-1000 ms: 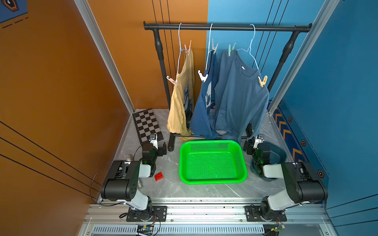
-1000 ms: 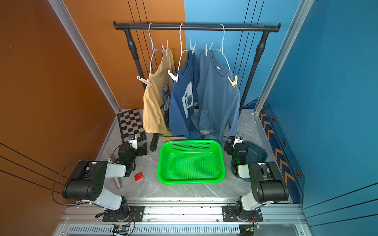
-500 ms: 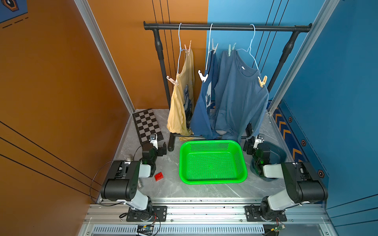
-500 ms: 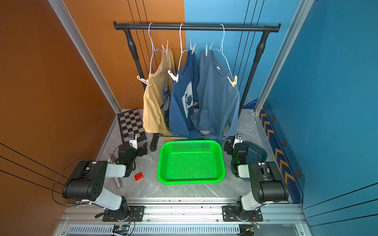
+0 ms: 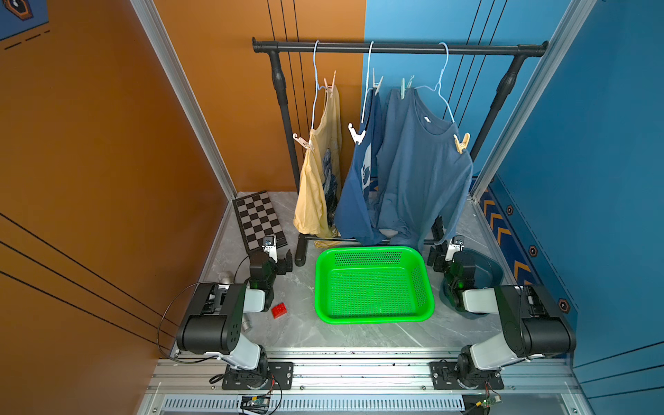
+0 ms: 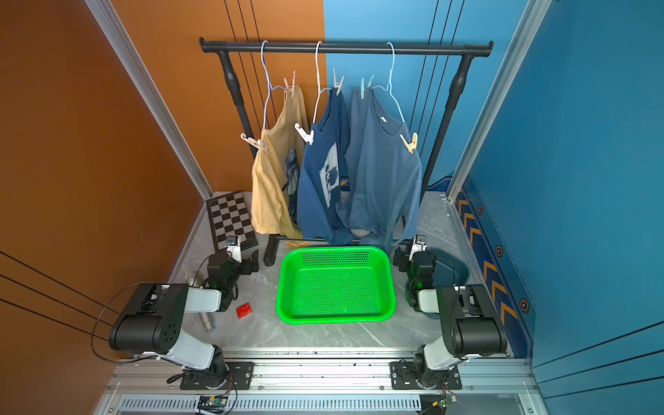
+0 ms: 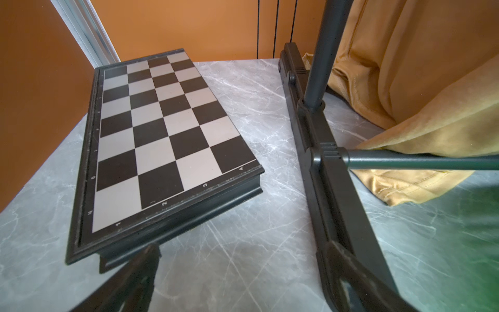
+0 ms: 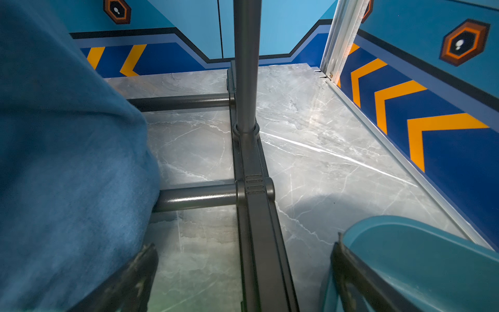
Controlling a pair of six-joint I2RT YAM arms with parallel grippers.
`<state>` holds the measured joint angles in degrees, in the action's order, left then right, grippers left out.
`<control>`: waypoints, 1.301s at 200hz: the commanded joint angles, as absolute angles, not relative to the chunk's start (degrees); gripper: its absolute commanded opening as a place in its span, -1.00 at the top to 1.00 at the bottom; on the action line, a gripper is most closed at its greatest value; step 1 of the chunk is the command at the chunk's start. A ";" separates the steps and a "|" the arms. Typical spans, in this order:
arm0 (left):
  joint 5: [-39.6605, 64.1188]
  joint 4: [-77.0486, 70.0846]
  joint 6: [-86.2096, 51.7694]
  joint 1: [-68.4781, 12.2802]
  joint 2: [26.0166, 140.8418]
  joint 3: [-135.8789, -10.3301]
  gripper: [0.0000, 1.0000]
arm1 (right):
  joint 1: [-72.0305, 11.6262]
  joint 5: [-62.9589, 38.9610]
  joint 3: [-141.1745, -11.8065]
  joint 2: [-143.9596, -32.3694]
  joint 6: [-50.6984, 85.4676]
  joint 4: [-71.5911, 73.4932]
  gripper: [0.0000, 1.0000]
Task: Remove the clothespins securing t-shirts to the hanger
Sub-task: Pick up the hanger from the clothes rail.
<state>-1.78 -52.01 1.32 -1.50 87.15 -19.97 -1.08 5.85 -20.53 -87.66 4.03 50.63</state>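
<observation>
On the black rack (image 5: 395, 47), three t-shirts hang from wire hangers: pale yellow (image 5: 318, 179), dark navy (image 5: 359, 187) and slate blue (image 5: 420, 172). Several clothespins grip their shoulders: pink (image 5: 330, 81), pink (image 5: 301, 141), white (image 5: 376, 81), white (image 5: 355, 134), mint green (image 5: 403, 88) and yellow (image 5: 461, 142). My left gripper (image 5: 278, 257) (image 7: 243, 250) rests low by the rack's left foot, open and empty. Down by the right foot sits my right gripper (image 5: 443, 253) (image 8: 243, 250), also open and empty, beside the slate shirt's hem (image 8: 67, 162). Both are far below the clothespins.
A green basket (image 5: 373, 250) lies in front of the rack between the arms. A chessboard (image 7: 162, 135) is at the left, a red brick (image 5: 279, 309) and a metal cylinder (image 6: 207, 323) near the left arm, a teal bowl (image 8: 418, 256) under the right arm.
</observation>
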 commanded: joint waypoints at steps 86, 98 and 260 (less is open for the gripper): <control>-9.55 -27.81 -3.66 -4.95 48.99 -20.30 -0.96 | -3.77 18.12 -25.92 -56.77 10.21 16.54 -1.00; -7.88 -22.60 -5.05 -4.83 45.90 -22.01 -0.96 | -5.18 19.70 -27.59 -53.49 10.11 10.64 -1.00; -31.03 8.79 -3.00 -41.06 33.24 -37.88 -0.96 | -10.59 14.11 -46.99 -41.12 16.61 -33.23 -1.00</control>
